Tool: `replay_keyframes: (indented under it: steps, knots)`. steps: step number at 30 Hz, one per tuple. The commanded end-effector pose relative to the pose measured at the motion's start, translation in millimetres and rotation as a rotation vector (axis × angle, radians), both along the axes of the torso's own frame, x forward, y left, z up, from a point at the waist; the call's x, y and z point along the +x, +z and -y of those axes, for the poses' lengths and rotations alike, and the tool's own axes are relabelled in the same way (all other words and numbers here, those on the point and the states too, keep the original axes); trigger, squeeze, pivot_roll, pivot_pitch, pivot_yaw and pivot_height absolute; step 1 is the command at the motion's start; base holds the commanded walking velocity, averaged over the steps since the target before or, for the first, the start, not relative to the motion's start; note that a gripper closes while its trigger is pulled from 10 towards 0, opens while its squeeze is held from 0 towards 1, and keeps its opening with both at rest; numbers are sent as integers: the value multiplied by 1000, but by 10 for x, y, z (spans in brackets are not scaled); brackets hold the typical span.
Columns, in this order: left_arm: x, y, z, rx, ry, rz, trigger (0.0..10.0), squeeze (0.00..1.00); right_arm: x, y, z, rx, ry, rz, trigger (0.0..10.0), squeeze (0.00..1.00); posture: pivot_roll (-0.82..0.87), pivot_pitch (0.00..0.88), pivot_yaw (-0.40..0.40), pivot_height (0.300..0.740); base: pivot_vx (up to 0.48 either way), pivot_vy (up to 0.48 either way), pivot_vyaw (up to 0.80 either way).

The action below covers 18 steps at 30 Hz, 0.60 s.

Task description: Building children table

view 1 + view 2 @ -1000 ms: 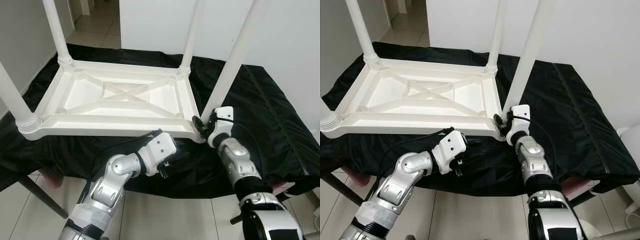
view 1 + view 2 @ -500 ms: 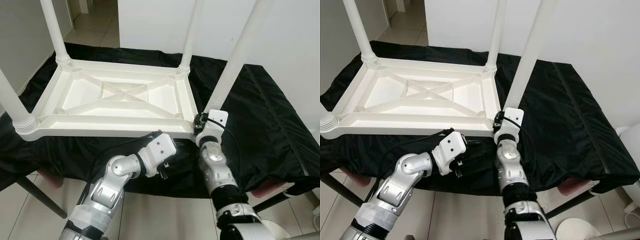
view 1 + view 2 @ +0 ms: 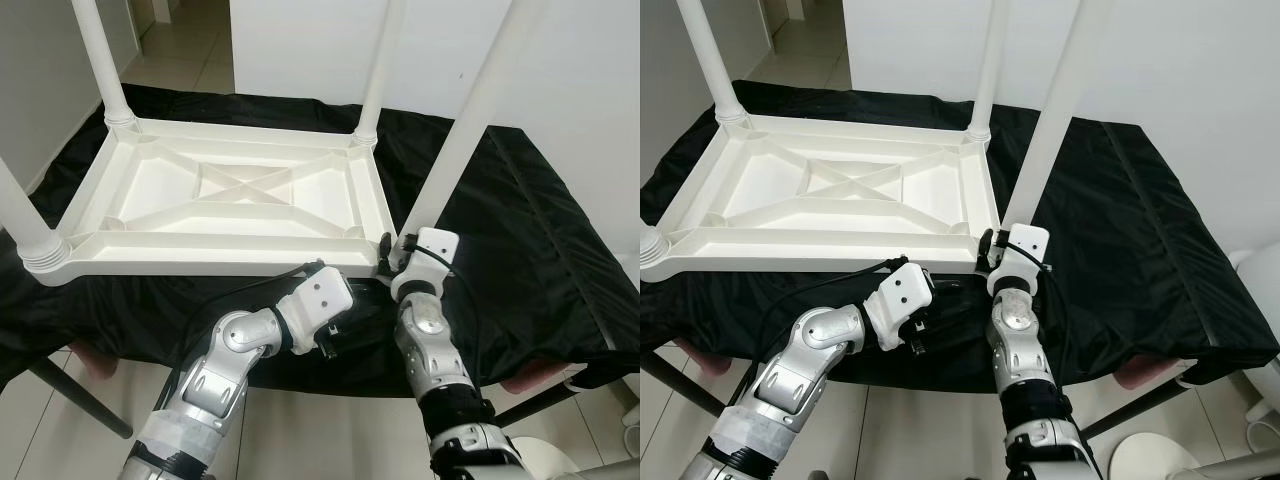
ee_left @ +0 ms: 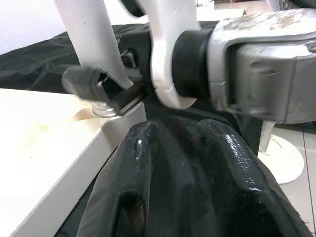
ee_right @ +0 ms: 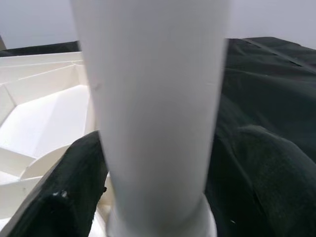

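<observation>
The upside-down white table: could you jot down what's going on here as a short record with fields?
Table: white plastic children's table lying upside down, legs pointing up
Surface: black cloth covering a larger table
Leg being worked: near right corner leg, leaning slightly
Right gripper: fingers open around the base of that leg
Left gripper: just below the table's near edge, close to the same corner, holding nothing
Other legs: three more stand at the other corners

Right of the tabletop [image 3: 230, 200], bare black cloth [image 3: 530, 230] leaves open passage, while its near right corner is blocked by the leg [image 3: 470, 120], the right claw [image 3: 392, 252] around it, and the left claw [image 3: 350, 290] below.
</observation>
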<state>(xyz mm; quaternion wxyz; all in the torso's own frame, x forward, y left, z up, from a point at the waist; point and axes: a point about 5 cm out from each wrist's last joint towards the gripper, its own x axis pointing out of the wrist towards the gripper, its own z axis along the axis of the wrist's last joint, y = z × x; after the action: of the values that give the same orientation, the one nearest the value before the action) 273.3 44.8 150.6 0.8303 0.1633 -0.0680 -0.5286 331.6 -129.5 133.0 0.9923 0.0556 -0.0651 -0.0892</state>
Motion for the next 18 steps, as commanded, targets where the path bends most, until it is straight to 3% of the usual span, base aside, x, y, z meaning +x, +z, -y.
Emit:
replay_keyframes:
  steps: [1,5,6,7,8,12,18]
  knots:
    - [1,-2,9,-14,54,10,10000,0,-64,-28,40,-10,-9,0,10000,1000,57,30,-91,740,0,0,0]
    - [5,5,3,-16,63,22,10000,0,-118,-48,62,-12,-12,-1,10000,1000,57,30,-91,740,0,0,0]
    - [16,11,-8,-20,75,31,10000,0,-166,-53,61,-19,7,9,10000,353,55,32,-90,740,0,0,0]
    - [16,11,-8,-20,75,31,10000,0,-166,-53,61,-19,7,9,10000,353,55,32,-90,740,0,0,0]
    - [36,21,-23,-22,92,45,10000,0,-210,-59,57,-32,24,15,10000,0,48,34,-87,740,0,0,0]
    - [50,28,-33,-23,104,53,10000,0,-239,-63,52,-41,35,18,10000,0,48,34,-87,740,0,0,0]
    - [182,132,-96,-56,181,88,10000,0,-380,-121,24,-35,85,10,10000,0,43,37,-78,740,0,0,0]
